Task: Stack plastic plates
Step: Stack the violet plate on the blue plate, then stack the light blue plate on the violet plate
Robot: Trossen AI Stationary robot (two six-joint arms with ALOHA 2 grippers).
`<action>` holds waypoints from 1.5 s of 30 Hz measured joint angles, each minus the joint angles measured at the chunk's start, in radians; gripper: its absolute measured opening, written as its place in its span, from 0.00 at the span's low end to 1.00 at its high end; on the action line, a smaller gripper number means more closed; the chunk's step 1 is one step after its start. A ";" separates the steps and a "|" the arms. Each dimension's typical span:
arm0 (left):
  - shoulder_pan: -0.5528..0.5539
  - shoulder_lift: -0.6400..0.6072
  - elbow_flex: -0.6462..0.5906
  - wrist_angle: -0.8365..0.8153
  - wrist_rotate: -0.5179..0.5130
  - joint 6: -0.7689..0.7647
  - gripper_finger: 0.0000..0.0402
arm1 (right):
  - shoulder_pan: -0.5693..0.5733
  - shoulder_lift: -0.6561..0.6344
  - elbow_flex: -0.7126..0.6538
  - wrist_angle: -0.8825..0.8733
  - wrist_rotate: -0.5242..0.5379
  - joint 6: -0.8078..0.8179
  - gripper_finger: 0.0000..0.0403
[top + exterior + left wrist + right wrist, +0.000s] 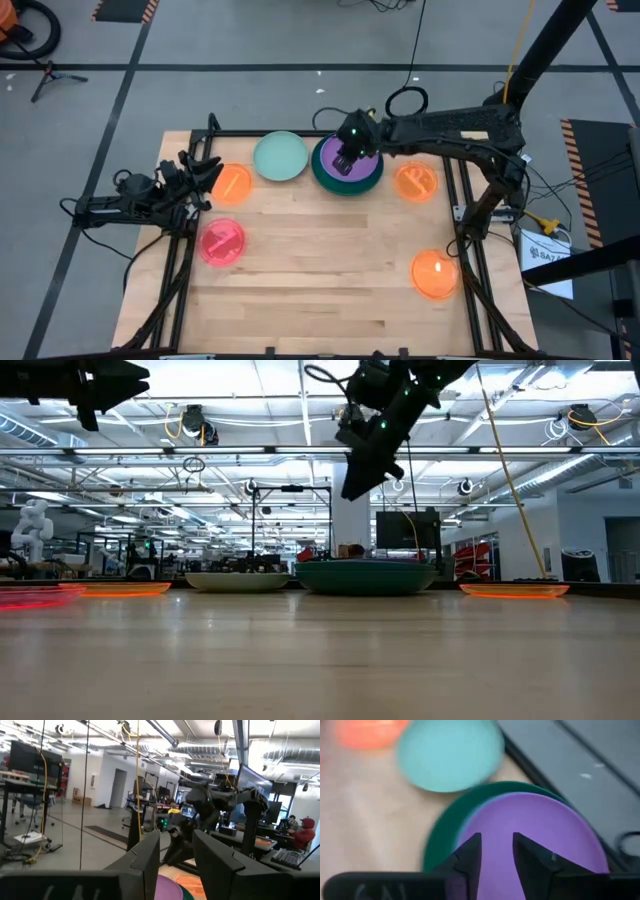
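Observation:
A purple plate (350, 160) lies on top inside a larger dark green plate (322, 170) near the table's far edge; both also show in the right wrist view (535, 830) (440, 840). A mint plate (280, 157) rests on the wood just left of them. My right gripper (343, 156) (496, 837) hovers open above the purple plate and is clear of the stack in the low view (355, 488). Three orange plates (232, 184) (415, 181) (436, 274) and a pink plate (222, 242) lie singly. My left gripper (208, 175) (176, 837) waits open, raised beside the left orange plate. No blue plate shows.
The black frame rails (250, 133) run along the table's far and side edges, close behind the stack. Bare wood (330, 260) spreads across the table's middle and near half. Cables (405, 100) lie on the floor beyond the far edge.

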 joint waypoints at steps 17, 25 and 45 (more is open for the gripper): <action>0.000 0.000 0.000 0.021 0.000 0.011 0.30 | -0.050 0.172 -0.175 0.142 0.233 0.194 0.01; 0.000 0.000 0.000 0.035 0.000 0.027 0.30 | -0.050 0.223 -0.174 0.158 0.237 0.219 0.00; 0.000 0.000 0.000 0.038 0.000 0.031 0.30 | -0.010 0.159 -0.175 0.197 0.272 0.204 0.00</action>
